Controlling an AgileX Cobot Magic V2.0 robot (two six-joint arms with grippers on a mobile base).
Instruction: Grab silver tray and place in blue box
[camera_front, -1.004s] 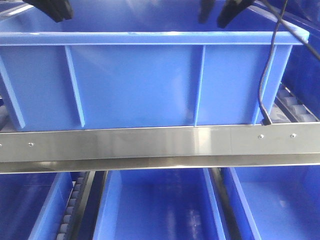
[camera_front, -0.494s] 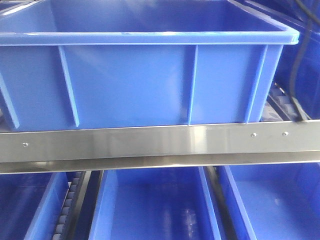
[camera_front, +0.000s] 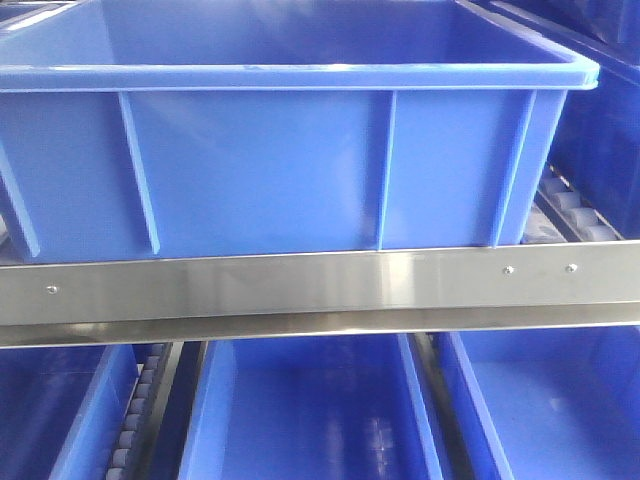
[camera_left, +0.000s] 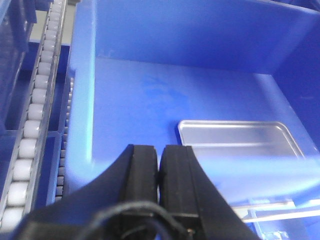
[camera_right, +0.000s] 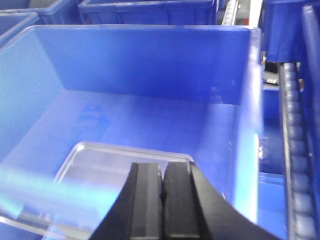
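In the front view the large bright-blue plastic crate (camera_front: 290, 150) fills the upper half of the frame, sitting behind a brushed steel rail (camera_front: 320, 290), with more blue bins (camera_front: 310, 410) below. Neither arm shows here, and the near wall hides the crate floor, so the tray cannot be checked from this angle.

In the left wrist view the left end effector (camera_left: 159, 175), bottom centre, has its black fingers pressed together on nothing. Beyond it, at lower right, the rectangular silver-grey metal tray (camera_left: 240, 140) lies flat on the crate floor; its near edge dissolves in blue glare, and a white roller track (camera_left: 35, 110) runs up the left edge.

In the right wrist view the right end effector (camera_right: 162, 200), bottom centre, is likewise closed and empty above the tray at lower left.

The placement looks done. The remaining risk, as I judge it, is a closed finger catching the crate's rim or wall on the way out and jolting the crate along the rollers.
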